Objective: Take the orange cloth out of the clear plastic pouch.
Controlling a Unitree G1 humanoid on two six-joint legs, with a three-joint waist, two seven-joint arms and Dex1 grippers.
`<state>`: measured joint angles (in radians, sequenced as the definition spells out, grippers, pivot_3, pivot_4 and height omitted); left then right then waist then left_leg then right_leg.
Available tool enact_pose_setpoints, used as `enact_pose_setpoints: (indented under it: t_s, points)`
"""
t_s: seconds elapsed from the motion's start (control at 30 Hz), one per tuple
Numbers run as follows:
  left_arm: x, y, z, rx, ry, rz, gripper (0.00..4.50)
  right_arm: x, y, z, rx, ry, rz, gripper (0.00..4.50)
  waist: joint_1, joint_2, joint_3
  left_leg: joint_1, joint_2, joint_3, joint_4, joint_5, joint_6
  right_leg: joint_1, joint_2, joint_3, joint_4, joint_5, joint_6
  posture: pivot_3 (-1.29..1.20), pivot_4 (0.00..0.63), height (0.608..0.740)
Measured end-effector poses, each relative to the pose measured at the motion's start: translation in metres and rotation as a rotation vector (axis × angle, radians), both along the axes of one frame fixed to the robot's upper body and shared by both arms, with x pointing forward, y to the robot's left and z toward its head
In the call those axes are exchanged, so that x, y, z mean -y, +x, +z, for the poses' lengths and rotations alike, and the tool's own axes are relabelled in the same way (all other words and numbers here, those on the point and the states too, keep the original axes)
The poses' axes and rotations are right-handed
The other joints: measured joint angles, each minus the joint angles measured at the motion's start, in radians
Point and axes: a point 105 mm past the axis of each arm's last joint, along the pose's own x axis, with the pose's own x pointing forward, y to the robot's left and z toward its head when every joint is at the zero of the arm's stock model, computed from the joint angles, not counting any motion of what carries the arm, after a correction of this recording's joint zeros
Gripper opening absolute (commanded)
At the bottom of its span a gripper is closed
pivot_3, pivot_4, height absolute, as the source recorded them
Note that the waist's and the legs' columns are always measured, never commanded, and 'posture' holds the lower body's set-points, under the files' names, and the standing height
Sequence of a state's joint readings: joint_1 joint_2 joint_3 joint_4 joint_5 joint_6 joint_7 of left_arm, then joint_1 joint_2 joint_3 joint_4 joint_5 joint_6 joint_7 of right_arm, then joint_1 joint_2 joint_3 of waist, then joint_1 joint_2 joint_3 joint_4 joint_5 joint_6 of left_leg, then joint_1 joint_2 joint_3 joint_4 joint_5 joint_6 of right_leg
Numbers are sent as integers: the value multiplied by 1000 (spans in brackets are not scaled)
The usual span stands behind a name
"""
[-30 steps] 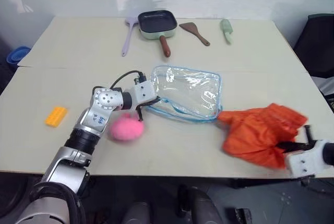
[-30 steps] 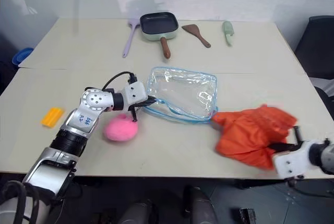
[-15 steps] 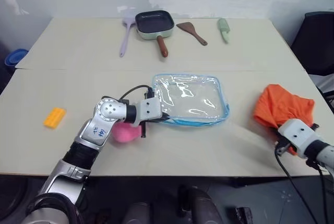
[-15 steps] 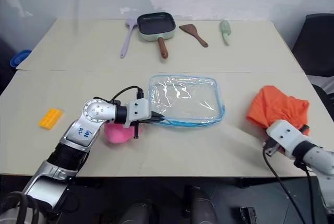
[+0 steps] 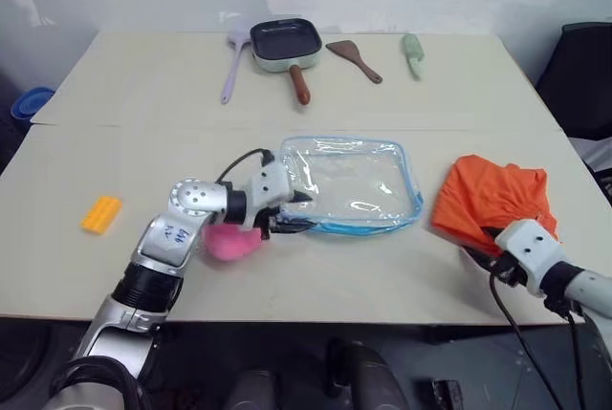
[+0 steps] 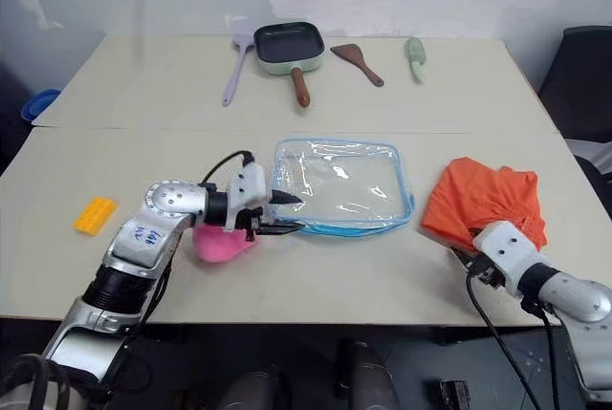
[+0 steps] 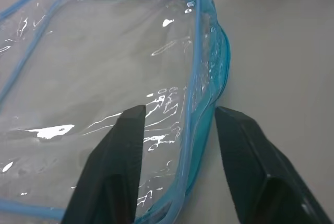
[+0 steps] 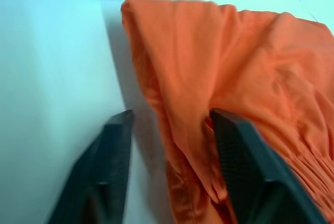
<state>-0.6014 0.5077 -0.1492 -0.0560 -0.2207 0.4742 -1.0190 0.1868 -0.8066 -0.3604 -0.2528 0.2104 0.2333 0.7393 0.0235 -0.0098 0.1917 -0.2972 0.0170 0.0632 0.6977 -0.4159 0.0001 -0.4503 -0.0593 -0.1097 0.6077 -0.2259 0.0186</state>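
Nearest, the right gripper (image 8: 169, 166) sits at the table's (image 5: 316, 281) front right edge with its two black fingers spread apart; a fold of the orange cloth (image 5: 491, 197) lies between them, not pinched. That cloth is a wrinkled heap on the table top, fully outside the clear plastic pouch (image 5: 352, 183) and just beside the pouch's right end without touching it. On the left side, the left gripper (image 7: 177, 145) points across at the pouch's near left corner, its fingers also parted, one over the clear film and one outside the blue trim, so the edge runs between them ungrasped. A pink fluffy ball (image 5: 229, 242) rests against the underside of that wrist. Further left lies a small yellow-orange block (image 5: 101, 213), well apart from everything else. The pouch lies flat and see-through in the middle of the table. At the far edge stand a lilac spatula (image 5: 231, 67), a square frying pan (image 5: 287, 43) with a brown handle, a brown turner (image 5: 352, 58) and a pale green utensil (image 5: 413, 53).
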Motion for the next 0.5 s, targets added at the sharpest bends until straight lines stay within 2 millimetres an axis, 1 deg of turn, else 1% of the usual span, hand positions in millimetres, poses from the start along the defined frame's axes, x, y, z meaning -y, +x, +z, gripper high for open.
enact_pose_setpoints:
  t_s: [0.03,0.07,0.1,0.2,0.23,0.3,0.33,0.37,0.4,0.43,0.5]
  points:
    - [-7,-3,10,-44,-57,7,3744,2,-5,10,-7,60,-14,3761,-1,0,0,0,0,0,0,0,0,0,0,0,0,0,0,0,150,740]
    - [-16,-7,19,-84,-96,8,3767,5,-12,19,-24,121,-21,4159,-2,0,0,0,0,0,0,0,0,0,0,0,1,0,0,0,150,740]
    - [-25,-11,24,-112,-116,9,3767,7,-17,25,-43,166,-26,4159,-3,1,0,0,0,-1,0,0,0,0,0,0,0,0,0,0,150,740]
    - [-74,-23,40,-172,-123,54,3767,29,-41,52,-109,281,-73,4159,-2,1,1,0,0,-1,0,0,0,0,0,0,-1,-1,-1,0,150,740]
    - [-82,-24,42,-176,-116,71,3767,34,-44,56,-113,290,-91,4159,-1,1,1,0,0,-1,0,-1,1,0,0,0,-1,-1,-1,0,150,740]
    - [-117,-22,47,-191,-77,142,3767,61,-59,66,-166,329,-166,4159,1,1,1,0,-1,-1,0,-2,3,0,0,0,-2,-1,-1,0,150,740]
    - [-131,-22,48,-195,-64,174,3767,70,-66,69,-186,338,-191,4159,3,1,1,0,-1,-1,-1,-3,6,0,1,0,-3,-2,0,0,150,740]
    - [-151,-22,51,-198,-46,218,3767,83,-77,71,-216,352,-217,4159,5,1,1,0,-1,-2,-1,-5,9,0,2,-1,-3,-2,0,0,150,740]
    - [-167,-22,52,-191,-21,250,3767,90,-85,72,-247,368,-223,4159,5,1,1,-1,-1,-2,-1,-6,9,0,2,-1,-4,-4,1,0,150,740]
    - [-175,-22,52,-184,-4,266,3767,94,-90,72,-263,375,-229,4159,5,1,1,-1,-1,-2,-1,-6,9,0,2,0,-4,-4,2,0,150,740]
    - [-183,-20,51,-156,27,266,3767,102,-92,73,-266,382,-236,4159,3,1,1,-1,-2,0,0,-6,10,0,-1,0,-4,-3,4,0,150,740]
